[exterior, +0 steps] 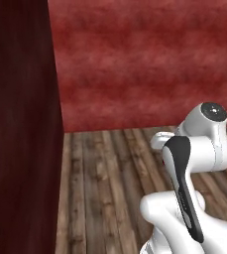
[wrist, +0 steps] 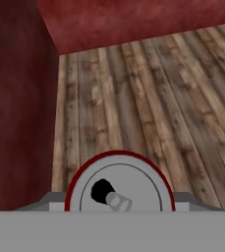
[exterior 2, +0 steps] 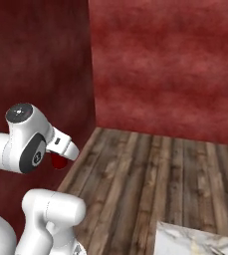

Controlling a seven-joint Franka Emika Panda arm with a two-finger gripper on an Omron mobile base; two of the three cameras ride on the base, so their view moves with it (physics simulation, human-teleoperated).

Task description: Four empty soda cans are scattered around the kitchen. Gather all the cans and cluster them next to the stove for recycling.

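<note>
A red soda can (wrist: 119,189) with a silver top and dark mouth hole sits right in front of the hand camera. My gripper (wrist: 119,201) is shut on it, grey finger tips showing at either side of its rim. From the right base view the same red can (exterior 2: 59,161) peeks out under the white hand (exterior 2: 61,145), held up in the air beside the dark red panel. The arm is folded close to the base. The stove is out of view.
A tall dark red panel (exterior: 18,124) stands close on the left. A red wall (exterior: 144,59) closes the back. Wooden plank floor (wrist: 148,98) stretches ahead. A marble counter corner (exterior 2: 195,241) shows at the lower right.
</note>
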